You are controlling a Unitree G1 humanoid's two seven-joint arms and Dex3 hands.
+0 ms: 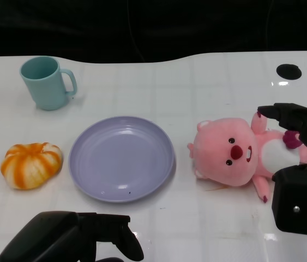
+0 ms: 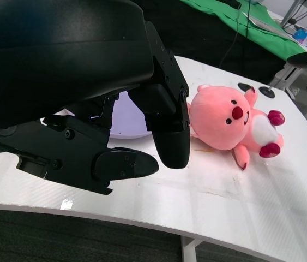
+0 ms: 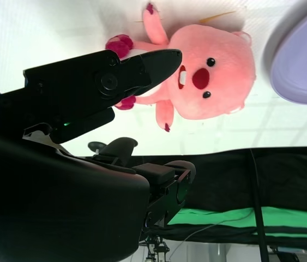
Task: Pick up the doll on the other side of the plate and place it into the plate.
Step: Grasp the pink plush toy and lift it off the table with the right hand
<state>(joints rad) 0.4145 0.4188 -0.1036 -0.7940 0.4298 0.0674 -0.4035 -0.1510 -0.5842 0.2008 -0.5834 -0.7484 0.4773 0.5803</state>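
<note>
ITEM: doll (image 1: 235, 155), pink plush, w/ white belly. Lies on its back on the counter (image 1: 197, 82), head toward the plate (image 1: 121, 158), just beside its rim but not in it. Not lifted.

R hand (image 1: 298, 164): at the doll's body end. One finger reaches over the far side of the torso, at or just above the raised paw; black shell sits on the near side by the legs. So doll's body lies between finger and shell, head sticking out toward the plate. Fingers apart, holding nothing; real contact w/ the plush can't be told from these views.

L hand (image 1: 82, 240): near counter edge, this side of the plate, well apart from doll. Fingers loosely curled, nothing in them.

STEP (est.): approach/pre-grasp. Pick not yet made.

NEXT (est.): lower R hand, close fingers round torso, lift, carry across toward plate centre, release. Plush soft, should squash a bit under grip; head is heavy end, may droop.

OTHER: mug (image 1: 47, 83) & pumpkin (image 1: 31, 165), both beyond the plate from R fingers. Not task items.
</note>
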